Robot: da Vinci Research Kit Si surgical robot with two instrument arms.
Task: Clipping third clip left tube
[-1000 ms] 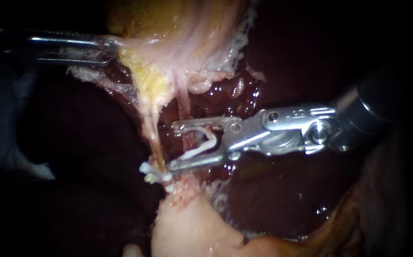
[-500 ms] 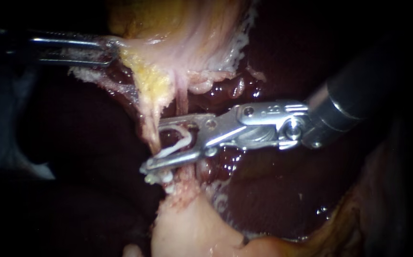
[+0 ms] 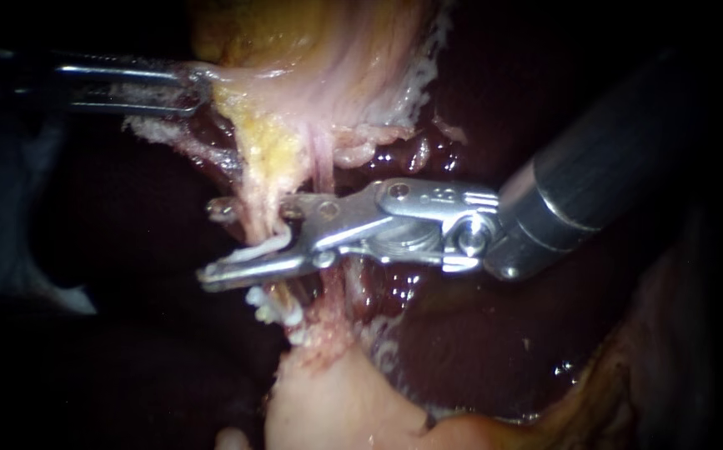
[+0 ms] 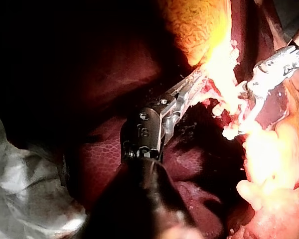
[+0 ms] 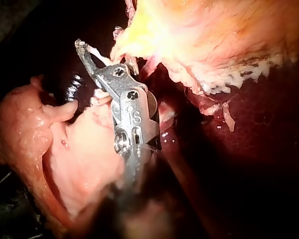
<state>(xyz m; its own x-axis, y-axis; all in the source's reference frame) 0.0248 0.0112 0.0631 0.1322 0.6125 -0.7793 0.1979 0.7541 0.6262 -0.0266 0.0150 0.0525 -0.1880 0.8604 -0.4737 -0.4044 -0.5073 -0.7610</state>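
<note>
My right instrument comes in from the right and carries a white clip between its jaws, which stand apart. The jaws straddle the left tube, a pale yellowish strand, just above two white clips that sit on that tube. A thinner pink tube runs behind the instrument's hinge. My left instrument reaches in from the upper left, shut on the gallbladder's edge and holding it taut. In the right wrist view the visible jaw tip stands clear of the pale tissue. In the left wrist view my left instrument grips bright tissue.
Dark red liver lies behind and to the right. The yellowish gallbladder hangs above. A pale pink lump of tissue sits below the clips. White gauze shows beside the left shaft.
My right instrument has moved left with its clip. Its jaws have passed from around the pink tube to around the left tube, above the clips. The left instrument has held still.
</note>
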